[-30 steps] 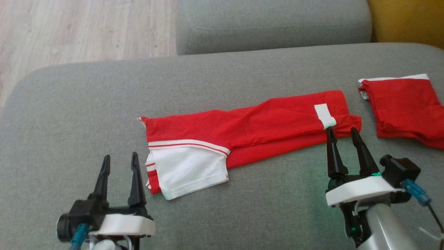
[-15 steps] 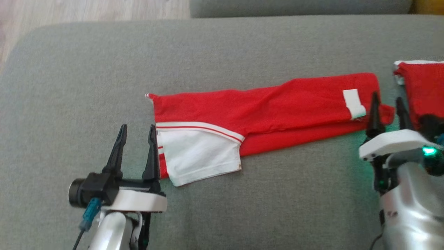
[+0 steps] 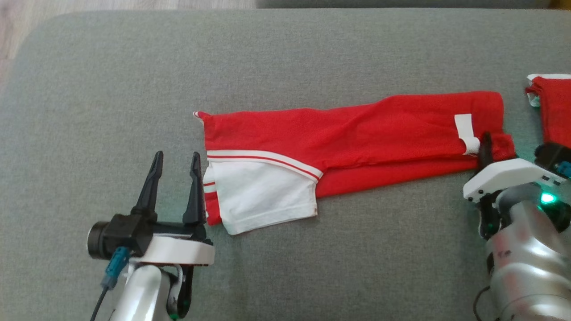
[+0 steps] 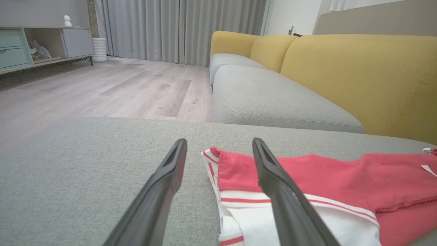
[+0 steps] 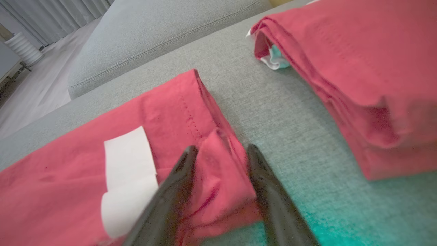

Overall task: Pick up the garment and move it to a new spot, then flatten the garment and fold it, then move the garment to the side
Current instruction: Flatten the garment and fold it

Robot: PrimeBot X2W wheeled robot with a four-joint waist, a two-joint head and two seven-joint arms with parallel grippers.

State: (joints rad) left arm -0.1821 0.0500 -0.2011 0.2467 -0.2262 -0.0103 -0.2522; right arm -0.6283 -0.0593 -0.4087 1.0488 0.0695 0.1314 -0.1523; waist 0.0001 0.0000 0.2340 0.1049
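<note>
While left fingers gape wide, right fingers straddle one garment, grip unclear; second garment nearby

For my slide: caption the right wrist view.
Right pincer straddles a corner of the garment; second red garment nearby.

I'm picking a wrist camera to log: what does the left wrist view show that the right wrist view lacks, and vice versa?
Left wrist view: the open left hand beside the white, red-striped sleeve. Right wrist view: the right hand straddling a corner of the red garment, its white label, and a second folded red garment. Shared: that red garment lying on the grey cushion.
</note>
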